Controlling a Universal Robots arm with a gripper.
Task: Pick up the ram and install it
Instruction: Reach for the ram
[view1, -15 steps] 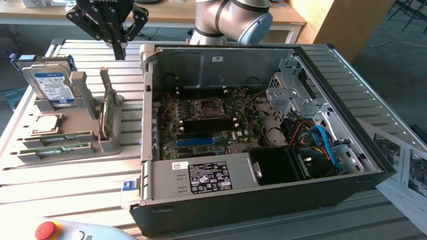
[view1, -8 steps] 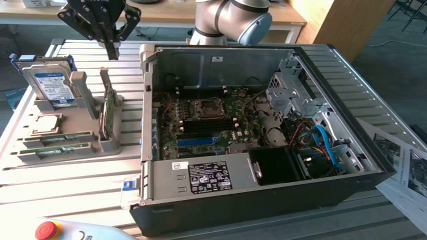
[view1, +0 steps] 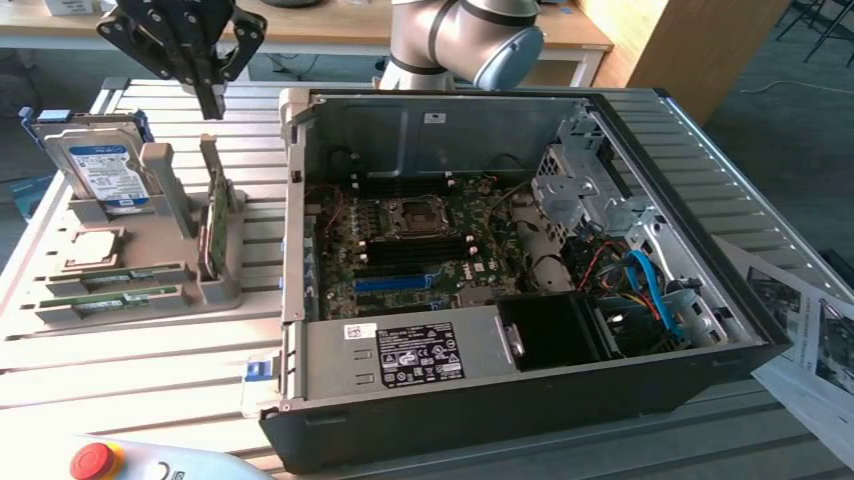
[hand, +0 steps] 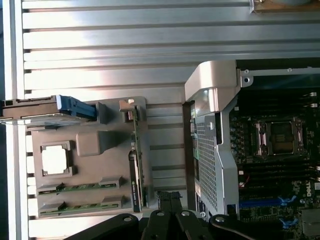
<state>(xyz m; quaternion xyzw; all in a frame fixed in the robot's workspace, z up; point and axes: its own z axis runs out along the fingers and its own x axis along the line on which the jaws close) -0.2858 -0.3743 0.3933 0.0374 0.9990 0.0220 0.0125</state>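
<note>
Two ram sticks, long, narrow and green, lie flat in the front slots of a grey holder (view1: 160, 180); one ram stick (view1: 127, 275) (hand: 80, 187) sits just behind the other (view1: 100, 300) (hand: 80, 205). My black gripper (view1: 211, 100) (hand: 170, 200) hangs shut and empty in the air above the holder's far end. It is over the upright, taller green card (view1: 214, 225) (hand: 136, 170), well above the ram. The open computer case (view1: 694, 370) lies on the exterior view's right of the holder, with its motherboard (view1: 414, 250) (hand: 280, 170) exposed.
A blue-labelled hard drive (view1: 100, 165) stands in the holder's back, and a square processor chip (view1: 91, 245) lies in front of it. The case wall (view1: 291, 230) rises close beside the holder. A red stop button (view1: 91, 460) sits at the front, and printed papers (view1: 807, 330) lie at the exterior view's right.
</note>
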